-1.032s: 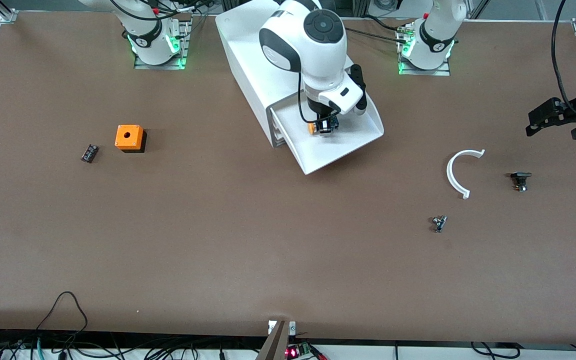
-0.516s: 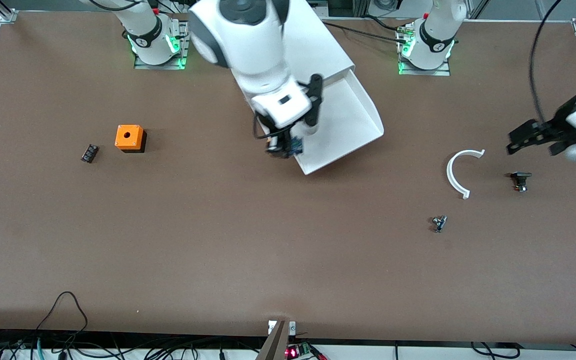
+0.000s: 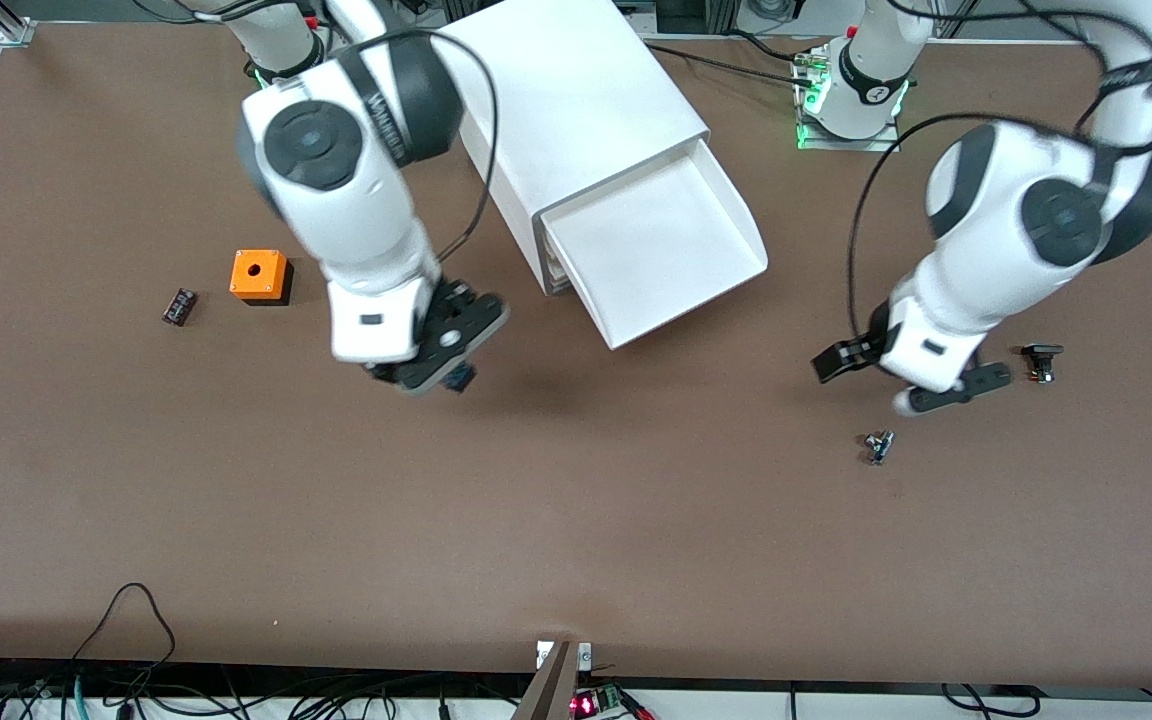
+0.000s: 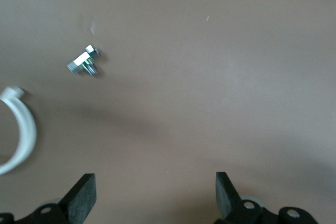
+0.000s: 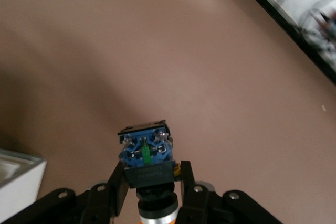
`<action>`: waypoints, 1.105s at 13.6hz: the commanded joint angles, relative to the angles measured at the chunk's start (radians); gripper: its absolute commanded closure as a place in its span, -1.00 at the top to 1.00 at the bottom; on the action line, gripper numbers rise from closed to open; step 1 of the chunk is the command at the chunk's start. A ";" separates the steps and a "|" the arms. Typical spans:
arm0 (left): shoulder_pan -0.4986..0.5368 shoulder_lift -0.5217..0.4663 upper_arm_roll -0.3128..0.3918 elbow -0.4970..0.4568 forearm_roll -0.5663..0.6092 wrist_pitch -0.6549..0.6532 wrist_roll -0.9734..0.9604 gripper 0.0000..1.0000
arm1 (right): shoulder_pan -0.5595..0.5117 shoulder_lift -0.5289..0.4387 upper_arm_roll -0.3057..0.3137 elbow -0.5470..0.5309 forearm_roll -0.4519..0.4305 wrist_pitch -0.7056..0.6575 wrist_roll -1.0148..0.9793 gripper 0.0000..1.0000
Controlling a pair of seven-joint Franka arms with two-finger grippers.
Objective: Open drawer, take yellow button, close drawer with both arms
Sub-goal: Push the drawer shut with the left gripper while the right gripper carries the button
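Observation:
The drawer (image 3: 656, 250), top of the white cabinet (image 3: 576, 100), stands pulled out, its tray bare. My right gripper (image 3: 433, 362) hangs over the bare table between the drawer and the orange cube, shut on the button (image 5: 146, 153). In the right wrist view the button's blue-black body sticks out past the fingertips (image 5: 185, 170), the orange cap barely showing beneath. My left gripper (image 3: 911, 385) hovers high over the table toward the left arm's end, open and holding nothing (image 4: 153, 182).
An orange cube with a hole (image 3: 259, 275) and a small black part (image 3: 178, 306) lie toward the right arm's end. Near the left gripper are a white curved ring (image 4: 23, 135), a small metal fitting (image 3: 877, 446) and a black part (image 3: 1040, 360).
The right gripper lifted the button out of the drawer and carried it toward the right arm's end. The left arm swung in from the table's end to over the white ring.

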 commanded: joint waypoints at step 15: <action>-0.074 -0.196 -0.509 -0.380 -0.011 0.089 -0.275 1.00 | -0.312 -0.023 -0.053 -0.368 0.005 0.190 0.117 -0.57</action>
